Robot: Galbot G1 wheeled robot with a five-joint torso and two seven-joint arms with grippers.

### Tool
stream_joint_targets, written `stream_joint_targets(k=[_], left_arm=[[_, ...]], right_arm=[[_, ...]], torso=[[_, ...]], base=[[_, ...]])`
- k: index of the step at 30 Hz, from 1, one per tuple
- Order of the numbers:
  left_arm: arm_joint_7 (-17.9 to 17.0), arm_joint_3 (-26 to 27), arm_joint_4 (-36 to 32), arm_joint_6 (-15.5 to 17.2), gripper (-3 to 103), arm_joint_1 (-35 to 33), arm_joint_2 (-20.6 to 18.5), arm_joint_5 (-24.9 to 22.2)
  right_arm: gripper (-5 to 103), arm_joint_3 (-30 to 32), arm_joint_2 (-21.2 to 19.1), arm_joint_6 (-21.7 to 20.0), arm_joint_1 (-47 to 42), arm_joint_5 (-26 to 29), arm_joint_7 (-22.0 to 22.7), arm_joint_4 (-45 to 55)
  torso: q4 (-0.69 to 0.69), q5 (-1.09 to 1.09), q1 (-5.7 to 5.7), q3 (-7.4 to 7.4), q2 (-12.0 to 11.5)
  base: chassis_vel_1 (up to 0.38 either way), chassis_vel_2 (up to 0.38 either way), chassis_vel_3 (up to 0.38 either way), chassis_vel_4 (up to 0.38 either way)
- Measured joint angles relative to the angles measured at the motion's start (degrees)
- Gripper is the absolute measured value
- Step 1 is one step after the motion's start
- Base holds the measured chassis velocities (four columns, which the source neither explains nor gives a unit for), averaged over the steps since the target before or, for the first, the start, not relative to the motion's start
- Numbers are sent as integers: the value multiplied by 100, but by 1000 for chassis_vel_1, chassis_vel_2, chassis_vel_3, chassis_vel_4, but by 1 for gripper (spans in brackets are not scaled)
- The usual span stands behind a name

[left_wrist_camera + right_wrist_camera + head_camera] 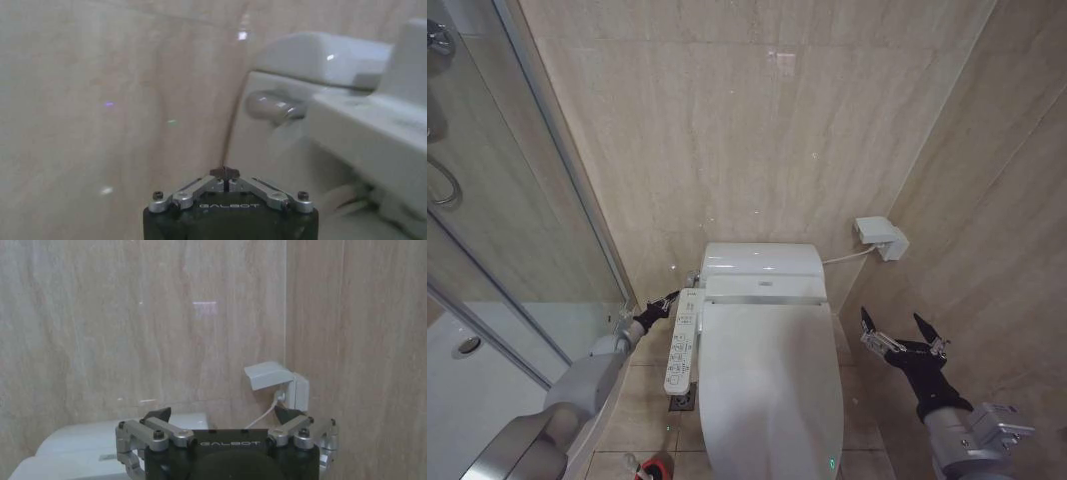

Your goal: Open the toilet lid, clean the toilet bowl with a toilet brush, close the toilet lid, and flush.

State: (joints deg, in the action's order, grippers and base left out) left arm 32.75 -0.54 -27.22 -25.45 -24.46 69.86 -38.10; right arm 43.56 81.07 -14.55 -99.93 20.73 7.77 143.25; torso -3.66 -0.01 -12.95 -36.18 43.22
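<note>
Head view shows the beige tiled wall point(757, 130) behind the white toilet, with the glass shower enclosure point(497, 250) on the robot's left. Toilet lid point(772, 390) lies shut, flat over the bowl, glossy and white, in front of the tank point(762, 262). Along the toilet's left side runs the side button panel point(684, 342). Left hand point(670, 300) reaches in beside the tank's left end, just above the far end of that panel; in the left wrist view its fingers are together at the tip point(225, 173), pointing toward the chrome flush knob point(270, 106) on the tank's side without touching it. Right hand point(900, 328) hovers to the right of the lid, well apart from it, with its fingers spread wide. A white wall socket point(880, 236) sits on the right wall, its cable running to the toilet. A red holder cup point(655, 468) stands on the floor by the toilet's left front.
</note>
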Motion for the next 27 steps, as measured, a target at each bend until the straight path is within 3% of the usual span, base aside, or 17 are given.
stream_joint_targets(k=[2, 3, 7, 8, 9, 11, 12, 15, 21, 22, 27], left_arm=[[-490, 103, -389, 1, 0, -266, -63, 8], [-490, 103, -389, 1, 0, -266, -63, 8], [-1689, 400, -1560, 51, 0, -799, -222, 241], [-1689, 400, -1560, 51, 0, -799, -222, 241], [-2184, 460, -2036, 135, 0, -986, -308, 331], [-2838, 550, -2910, 382, 0, -1295, -487, 440], [-2838, 550, -2910, 382, 0, -1295, -487, 440], [-3461, 699, -4218, 812, 4, -1809, -772, 459], [-3767, 890, -5326, 1074, 4, -2353, -1078, 438], [-3834, 997, -5610, 1121, 30, -2503, -1144, 458], [-3946, 1545, -6293, 1169, 30, -3061, -1270, 599]], right_arm=[[100, 0, 0, 0, 0, 0, -1, 0], [100, 0, 0, 0, 0, 0, -1, 0], [100, 0, 0, 0, 0, 0, 0, 0], [100, 0, 0, 0, 0, 0, 0, 0], [100, 0, 0, 0, 0, 0, 0, 0], [100, 0, 0, 0, 0, 0, -1, 0], [100, 0, 0, 0, 0, 0, -1, 0], [100, 0, 0, 0, 0, 0, 0, 0], [100, 0, 0, 0, 0, 0, 0, 0], [100, 0, 0, 0, 0, 0, 0, 0], [100, 0, 0, 0, 0, 0, -1, 0]], torso=[[1, -1, 0, 0, 0], [1, -1, 0, 0, 0], [-2, 0, 0, 0, 0], [-2, 0, 0, 0, 0], [-2, 0, 0, 1, 1], [0, 0, 0, 0, 0], [0, 0, 0, 0, 0], [-1, 2, 0, 1, 1], [1, 1, 0, 1, 1], [-2, 0, 0, 1, 1], [-2, 1, 0, 1, 1]], base=[[0, 0, 0, 0], [0, 0, 0, 0], [0, 0, 0, 0], [0, 0, 0, 0], [0, 0, 0, 0], [0, 0, 0, 0], [0, 0, 0, 0], [0, 0, 0, 0], [0, 0, 0, 0], [0, 0, 0, 0], [0, 0, 0, 0]])
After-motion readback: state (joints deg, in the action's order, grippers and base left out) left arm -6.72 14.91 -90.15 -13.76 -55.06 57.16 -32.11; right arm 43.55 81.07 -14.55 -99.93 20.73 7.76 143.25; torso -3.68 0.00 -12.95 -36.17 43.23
